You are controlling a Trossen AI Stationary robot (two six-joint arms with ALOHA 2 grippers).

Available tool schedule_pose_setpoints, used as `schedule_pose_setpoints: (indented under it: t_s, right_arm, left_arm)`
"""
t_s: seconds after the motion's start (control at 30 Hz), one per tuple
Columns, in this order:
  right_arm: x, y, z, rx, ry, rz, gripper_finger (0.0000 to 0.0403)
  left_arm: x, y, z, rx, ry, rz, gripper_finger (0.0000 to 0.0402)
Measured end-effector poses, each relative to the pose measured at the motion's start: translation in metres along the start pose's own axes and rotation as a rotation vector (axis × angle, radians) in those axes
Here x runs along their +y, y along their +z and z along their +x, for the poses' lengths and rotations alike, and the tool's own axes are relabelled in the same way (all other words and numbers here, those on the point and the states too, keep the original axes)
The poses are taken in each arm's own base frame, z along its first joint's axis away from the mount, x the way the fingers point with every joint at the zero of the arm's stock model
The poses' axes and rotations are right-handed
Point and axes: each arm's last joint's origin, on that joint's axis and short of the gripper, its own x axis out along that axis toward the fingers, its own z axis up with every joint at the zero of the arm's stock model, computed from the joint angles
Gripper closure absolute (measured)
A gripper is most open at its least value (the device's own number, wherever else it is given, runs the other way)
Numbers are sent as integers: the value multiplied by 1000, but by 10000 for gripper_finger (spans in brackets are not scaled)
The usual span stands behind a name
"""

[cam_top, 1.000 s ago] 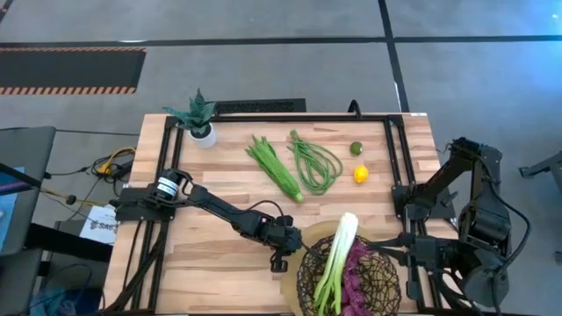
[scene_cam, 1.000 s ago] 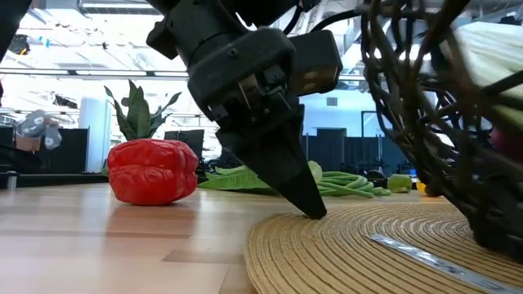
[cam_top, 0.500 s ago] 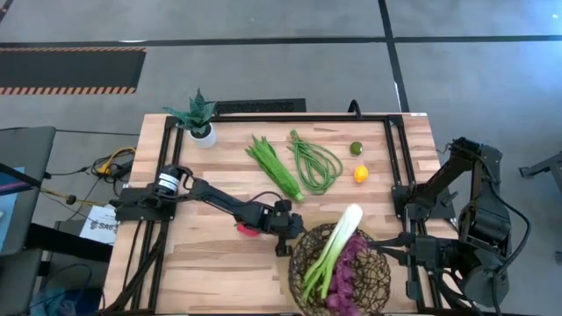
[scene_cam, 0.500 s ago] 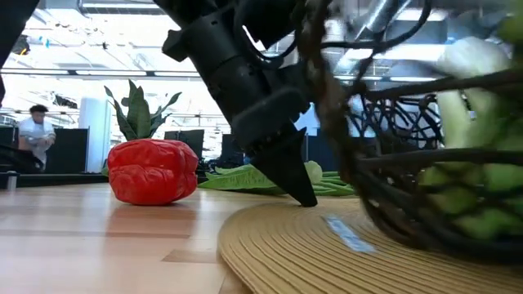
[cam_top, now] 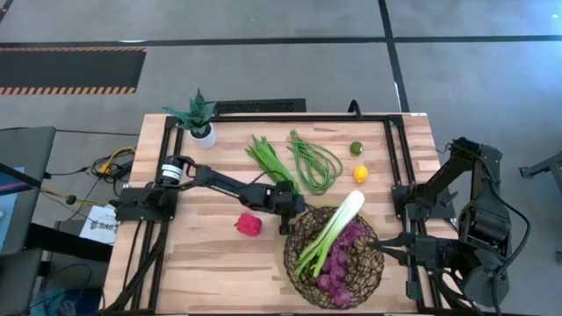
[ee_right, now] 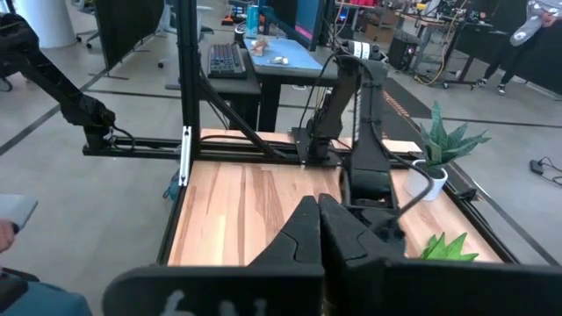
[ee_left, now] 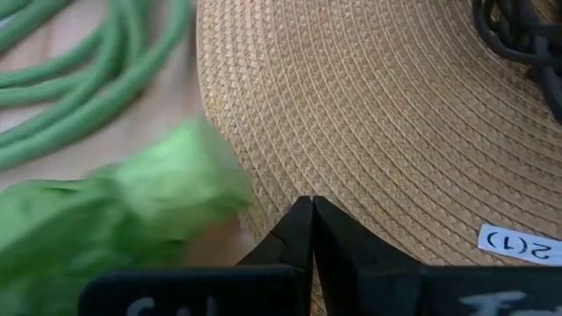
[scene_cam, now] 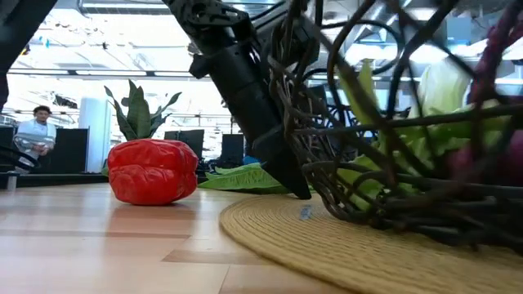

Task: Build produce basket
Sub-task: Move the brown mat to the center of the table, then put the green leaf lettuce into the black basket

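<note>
The basket (cam_top: 334, 256) of dark woven wire stands on a round straw mat (scene_cam: 270, 245) at the table's near edge, right of the middle. A white-green leek (cam_top: 332, 233) and a string of purple onions (cam_top: 344, 256) lie in it. My left gripper (cam_top: 284, 225) is shut at the basket's far-left side, its tip on the mat (ee_left: 378, 114). The red pepper (cam_top: 248, 225) sits on the table left of it. The leafy stalk (cam_top: 274, 165), looped beans (cam_top: 314, 162), lime (cam_top: 356, 148) and lemon (cam_top: 360, 174) lie farther back. My right gripper (ee_right: 316, 204) is shut, by the basket's right side. My left gripper (ee_left: 307, 204) presses its shut fingertips (scene_cam: 299, 193) down on the straw mat, close to the mat's far-left rim (ee_left: 263, 175). The fingers slant down from the table's left and far side. The mat lies flat on the table with the basket on it.
A small potted plant (cam_top: 200, 118) stands at the far left corner. A white label (ee_left: 518, 246) is stuck on the mat. A black frame (cam_top: 391, 167) runs along the table's left, far and right edges. Bare wood shows at the near left (cam_top: 211, 272).
My left gripper, shut the whole time, has moved toward the far edge with its tip on the mat. The mat and the basket on it have slid the same way and turned a little clockwise. The red pepper, hidden under the arm before, now shows.
</note>
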Motion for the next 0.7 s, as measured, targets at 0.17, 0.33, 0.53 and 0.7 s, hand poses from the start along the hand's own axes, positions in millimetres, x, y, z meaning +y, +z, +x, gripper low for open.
schedule_pose_setpoints:
  t_s: [0.17, 0.33, 0.53, 0.7]
  right_arm:
    - [0, 0, 0, 0, 0, 0, 402]
    - [0, 0, 0, 0, 1, -14, 400]
    - [-1, 1, -1, 1, 8, -19, 398]
    - [-2, 1, -1, 7, 22, -7, 387]
  left_arm:
    - [8, 2, -6, 2, 12, 5, 401]
    - [1, 0, -35, 65, 3, 57, 401]
    - [-9, -12, -92, 226, 95, 69, 401]
    - [-15, -25, -130, 309, 230, 84, 401]
